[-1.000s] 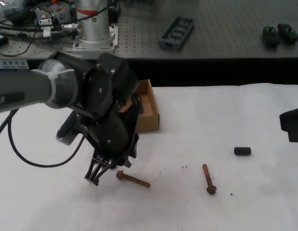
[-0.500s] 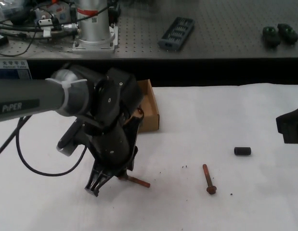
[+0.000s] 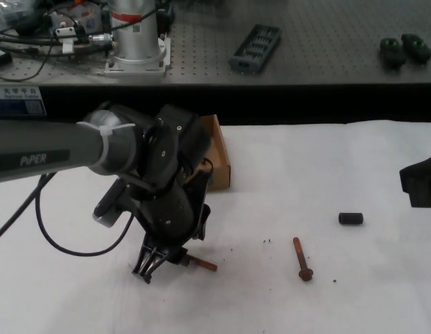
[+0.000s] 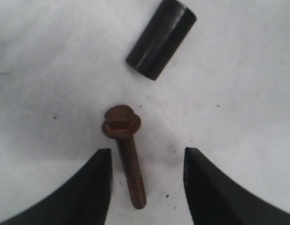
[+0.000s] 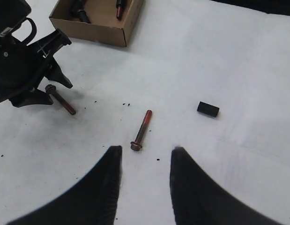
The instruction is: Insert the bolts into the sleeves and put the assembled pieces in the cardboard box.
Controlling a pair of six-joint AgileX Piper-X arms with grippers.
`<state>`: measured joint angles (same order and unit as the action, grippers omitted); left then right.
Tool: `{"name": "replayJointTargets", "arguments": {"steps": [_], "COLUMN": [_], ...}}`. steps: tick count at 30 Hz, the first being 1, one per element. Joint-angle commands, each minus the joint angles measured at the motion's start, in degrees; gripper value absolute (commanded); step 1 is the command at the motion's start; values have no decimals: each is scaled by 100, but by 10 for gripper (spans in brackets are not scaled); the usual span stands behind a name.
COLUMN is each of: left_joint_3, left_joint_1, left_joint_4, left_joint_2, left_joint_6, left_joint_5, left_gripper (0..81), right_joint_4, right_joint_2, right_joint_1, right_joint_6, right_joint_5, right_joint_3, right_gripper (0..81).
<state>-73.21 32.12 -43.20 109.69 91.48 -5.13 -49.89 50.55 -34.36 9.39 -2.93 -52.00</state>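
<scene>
Straddles the rusty bolt (image 4: 128, 159) on the white cloth (image 3: 306, 160) with the left gripper (image 4: 145, 161) spread wide and empty, its shank closer to one finger, so may skew it on closing or roll it against the black sleeve (image 4: 161, 40) just beyond its head. Holds the right gripper (image 5: 146, 151) open too, well to the right of the second bolt (image 5: 141, 129). Hides the first bolt's head and its sleeve under the left arm in the high view; cannot make out exactly what lies in the cardboard box (image 5: 88, 29).

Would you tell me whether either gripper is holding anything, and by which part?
Nothing is held. The left gripper is open around the shank of a bolt; the right gripper is open, empty.
</scene>
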Motion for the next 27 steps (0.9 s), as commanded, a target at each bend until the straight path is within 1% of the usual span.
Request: {"name": "replayJointTargets", "arguments": {"steps": [1,4,14,16,19,21,23,24,27], "left_joint_3": [-82,-82,-82,-82,-82,-66,-66,-66,-66], "left_joint_1": [33,33,33,33,33,33,33,33,33], "left_joint_4": [-59,-59,-88,-166,-359,-388,-365,-356,-342], "left_joint_2": [27,111,277,322,359,358,358,358,358], "left_joint_6": [207,206,206,206,195,85,-66,-103,-104], "left_joint_5": [164,32,-31,-86,-159,-157,-157,-157,-157], "left_gripper": [332,300,297,285,202,125,18,4,6], "right_joint_4": [18,18,5,5,5,5,5,5,5], "right_joint_2": [14,14,14,14,14,14,14,14,14], "right_joint_1": [21,21,21,21,21,21,21,21,21], "right_joint_6": [4,4,4,4,4,4,4,4,4], "right_joint_5": [-40,-40,-38,-38,-38,-38,-38,-38,-38], "right_joint_3": [-3,-3,-3,-3,-3,-3,-3,-3,-3], "right_gripper": [264,264,264,264,264,264,264,264,264]}}
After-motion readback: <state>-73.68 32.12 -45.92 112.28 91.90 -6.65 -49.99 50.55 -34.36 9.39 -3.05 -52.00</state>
